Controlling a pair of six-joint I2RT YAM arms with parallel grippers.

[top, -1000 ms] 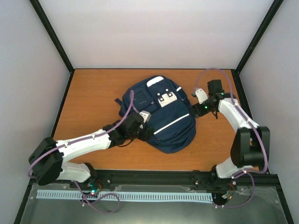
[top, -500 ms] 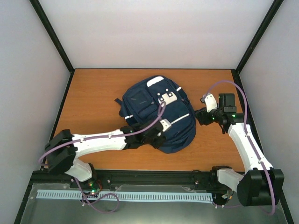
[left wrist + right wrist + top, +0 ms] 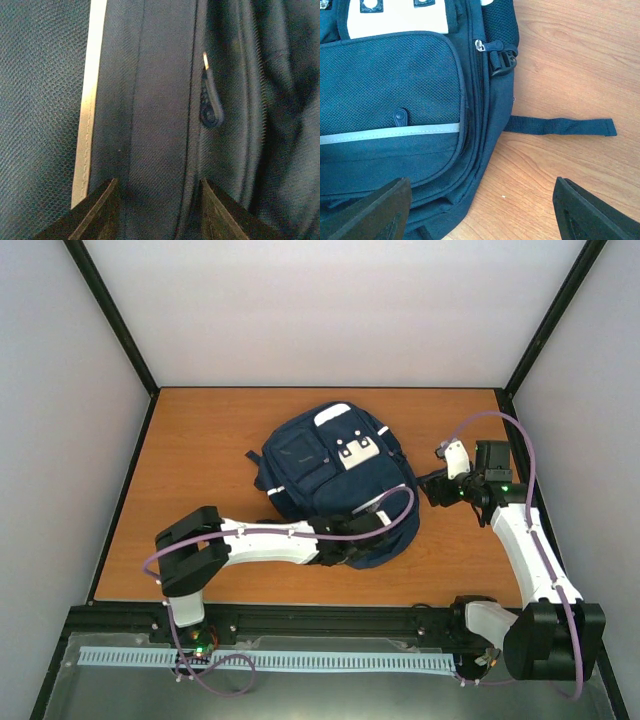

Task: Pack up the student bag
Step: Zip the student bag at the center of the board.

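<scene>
The student bag [image 3: 335, 485], navy with white stripes and a white-grey buckle patch [image 3: 358, 451], lies flat in the middle of the wooden table. My left gripper [image 3: 376, 539] is low over the bag's near right corner. In the left wrist view its fabric fills the frame, with a white stripe [image 3: 89, 100] and a zipper pull [image 3: 210, 106]. The left gripper [image 3: 159, 200] stands open, its tips apart against the cloth. My right gripper [image 3: 436, 488] is open wide beside the bag's right edge. In its own view the right gripper [image 3: 482, 210] straddles the bag's rim [image 3: 485, 150] and bare wood.
A loose dark strap [image 3: 560, 126] lies on the table [image 3: 200, 440] to the right of the bag, near a black buckle [image 3: 502, 64]. Grey walls with black corner posts [image 3: 110, 315] close in three sides. A black rail [image 3: 330, 620] runs along the near edge.
My left arm has swept right along the bag's near side, from its left part to its lower right corner. The right gripper has drawn back a little from the bag's edge.
</scene>
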